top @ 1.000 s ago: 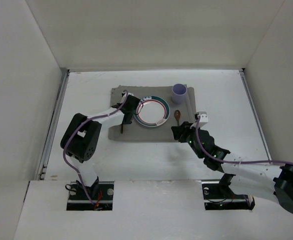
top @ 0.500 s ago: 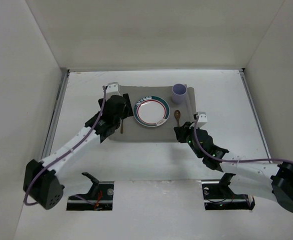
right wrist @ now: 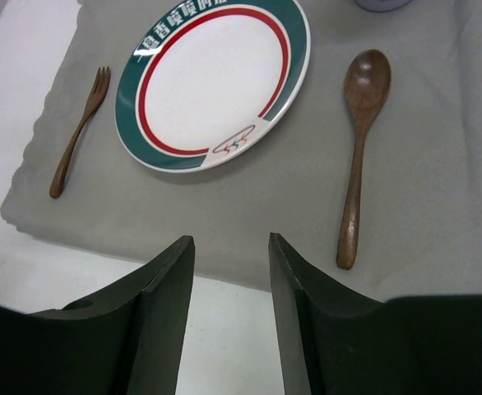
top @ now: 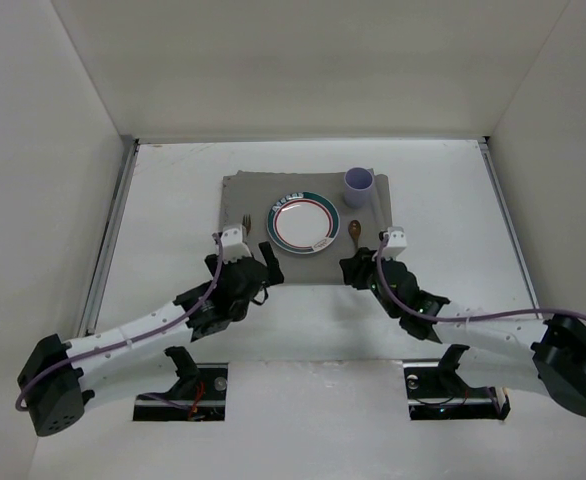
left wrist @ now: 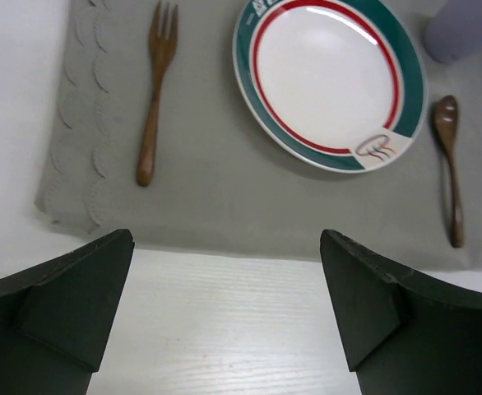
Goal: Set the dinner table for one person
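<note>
On the white dinner table [top: 173, 200] lies a grey placemat [top: 303, 262]. A green-and-red-rimmed plate [top: 302, 222] sits at the placemat's middle, with a wooden fork [top: 244, 222] to its left and a wooden spoon [top: 354, 232] to its right. A purple cup [top: 359, 186] stands at the back right of the placemat. My left gripper [left wrist: 226, 239] hangs open over the bare table just short of the placemat's near edge [left wrist: 224, 197], holding nothing. My right gripper [right wrist: 231, 240] is open and empty over the same edge, left of the spoon handle [right wrist: 349, 230].
Metal rails [top: 113, 230] run along the table's side edges, and white walls stand on three sides. The two arm bases sit in cut-outs [top: 183, 385] at the near edge. The arms reach in from either side below the placemat.
The left gripper has opened, let go of the fork and drawn back from the placemat's left side to its near edge. The fork now lies beside the plate. The right gripper barely shifted.
</note>
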Robot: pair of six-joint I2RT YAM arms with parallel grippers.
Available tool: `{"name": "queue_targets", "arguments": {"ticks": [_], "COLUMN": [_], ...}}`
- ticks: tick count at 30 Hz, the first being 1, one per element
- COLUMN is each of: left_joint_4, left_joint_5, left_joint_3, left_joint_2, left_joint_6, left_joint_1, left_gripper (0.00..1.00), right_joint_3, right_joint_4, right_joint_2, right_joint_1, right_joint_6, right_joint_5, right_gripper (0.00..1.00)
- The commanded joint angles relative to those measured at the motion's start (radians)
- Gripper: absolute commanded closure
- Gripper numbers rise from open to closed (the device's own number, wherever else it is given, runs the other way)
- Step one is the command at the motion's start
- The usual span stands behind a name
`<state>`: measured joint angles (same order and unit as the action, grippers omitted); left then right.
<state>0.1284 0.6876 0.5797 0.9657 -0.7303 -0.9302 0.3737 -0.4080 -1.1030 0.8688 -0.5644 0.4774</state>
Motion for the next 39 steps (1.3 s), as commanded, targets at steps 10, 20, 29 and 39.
{"name": "queue_targets", "arguments": {"ticks": [10,20,29,39], "left_joint_4": [-0.211,-0.184,0.083,0.163], "left_joint_5": [0.073,0.202,0.306,0.245], "left_joint_3": [-0.083,-0.188,-0.175,-0.109], "left_joint_2": [-0.002,-0.18,-0.311,-0.269], "left_joint_6": [-0.118,-0.161,-0.271,-0.276], "left_joint_1": [-0.123,-0.123,0.052,0.305], "left_gripper": [0.0,0.0,0.0,0.0], "right_joint_3": [0.051,0.06,0.053,0.048], "right_joint_4": [-0.066,-0.083,-0.11,-0.109], "right_joint_2": [-0.012,-0.009,-0.012,-0.014], "right_joint_1": [0.054,0.112,0.126,0.123], "right_joint_6": [0.031,0.04,0.057,0.06], "right_joint_5": [0.061,0.052,0.058,0.059], "right_gripper": [0.52,0.73,0.67,0.62]}}
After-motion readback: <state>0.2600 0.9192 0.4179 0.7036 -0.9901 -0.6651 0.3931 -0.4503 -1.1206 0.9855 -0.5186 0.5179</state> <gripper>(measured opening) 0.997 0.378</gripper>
